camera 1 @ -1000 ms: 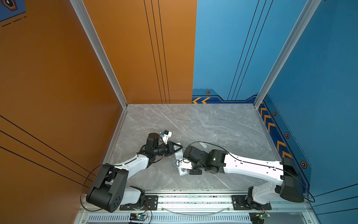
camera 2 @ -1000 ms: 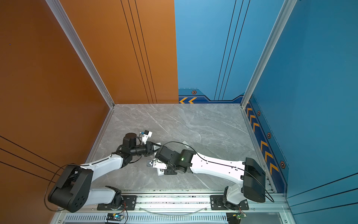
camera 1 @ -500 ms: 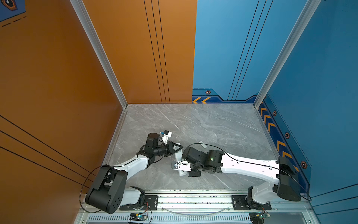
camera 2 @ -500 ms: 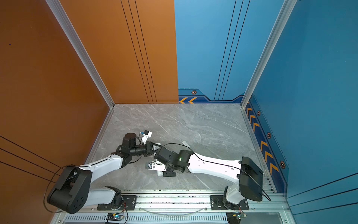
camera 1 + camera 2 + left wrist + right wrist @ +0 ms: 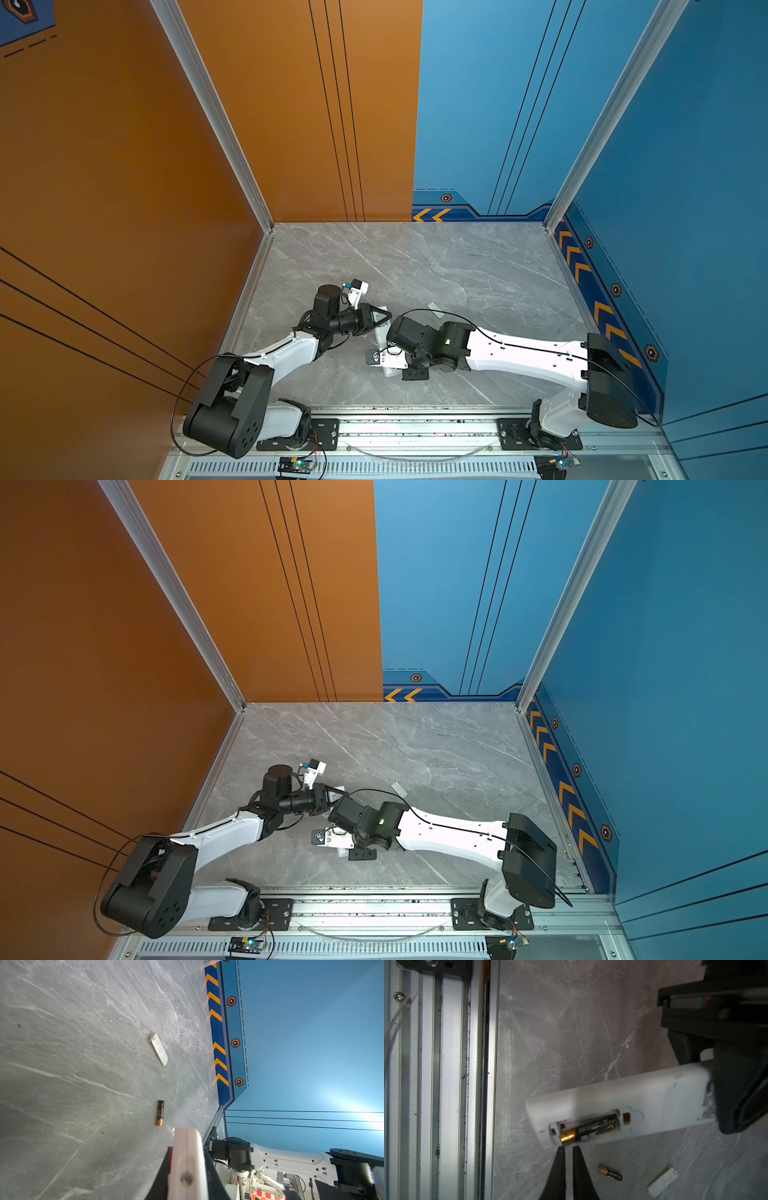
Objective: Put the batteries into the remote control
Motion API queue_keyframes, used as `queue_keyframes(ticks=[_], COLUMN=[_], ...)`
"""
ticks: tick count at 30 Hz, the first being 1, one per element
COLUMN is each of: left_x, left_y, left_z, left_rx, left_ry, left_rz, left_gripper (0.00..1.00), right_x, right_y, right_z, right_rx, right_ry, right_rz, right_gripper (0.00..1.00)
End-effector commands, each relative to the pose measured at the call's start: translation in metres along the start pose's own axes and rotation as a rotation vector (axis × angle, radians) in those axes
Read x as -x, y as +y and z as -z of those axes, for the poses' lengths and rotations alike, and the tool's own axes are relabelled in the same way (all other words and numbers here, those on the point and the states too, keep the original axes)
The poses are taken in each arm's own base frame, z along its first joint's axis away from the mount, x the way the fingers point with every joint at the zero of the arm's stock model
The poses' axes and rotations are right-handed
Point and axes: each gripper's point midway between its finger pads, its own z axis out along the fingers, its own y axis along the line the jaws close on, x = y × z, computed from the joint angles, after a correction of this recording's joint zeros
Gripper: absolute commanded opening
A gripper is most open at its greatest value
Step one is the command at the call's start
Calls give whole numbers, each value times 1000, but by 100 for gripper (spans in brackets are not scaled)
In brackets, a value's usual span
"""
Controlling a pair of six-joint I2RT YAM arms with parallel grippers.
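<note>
The white remote control (image 5: 623, 1093) lies back up with its battery bay open. One of the batteries (image 5: 591, 1128), dark with a copper end, sits in the bay. The other battery (image 5: 610, 1173) lies loose on the table, also seen in the left wrist view (image 5: 160, 1113). My left gripper (image 5: 187, 1148) is shut on the remote's far end (image 5: 187, 1159). My right gripper (image 5: 569, 1148) is shut and holds nothing, its tips just beside the copper end of the seated battery. In both top views the remote (image 5: 380, 336) (image 5: 344, 850) shows only partly under the right arm.
The white bay cover (image 5: 662, 1181) lies on the grey table beyond the loose battery, just beyond the right arm's wrist in both top views (image 5: 432, 305) (image 5: 399, 788). An aluminium rail (image 5: 452, 1084) runs along the table's front edge, close to the remote's near end.
The right arm has shifted slightly down, toward the remote's near end, and its jaws have closed the last bit. The left arm and remote have stayed put.
</note>
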Motion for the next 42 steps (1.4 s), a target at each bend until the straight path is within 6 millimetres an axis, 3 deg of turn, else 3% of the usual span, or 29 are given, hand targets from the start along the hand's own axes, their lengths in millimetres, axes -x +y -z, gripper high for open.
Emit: queue_keyframes(ticks=[1, 29, 42], left_x=[3, 2, 5], left_y=[-14, -14, -8], left_z=[2, 2, 4], left_rx=[-36, -34, -5], left_ry=[10, 7, -7], left_rz=[-33, -34, -32], left_gripper=[0, 0, 0], right_x=[11, 3, 17], right_y=[0, -10, -18], right_z=[-1, -24, 15], right_rx=[10, -15, -70], right_ry=[-27, 34, -61], right_rz=[4, -49, -83], right_gripper=[8, 5, 24])
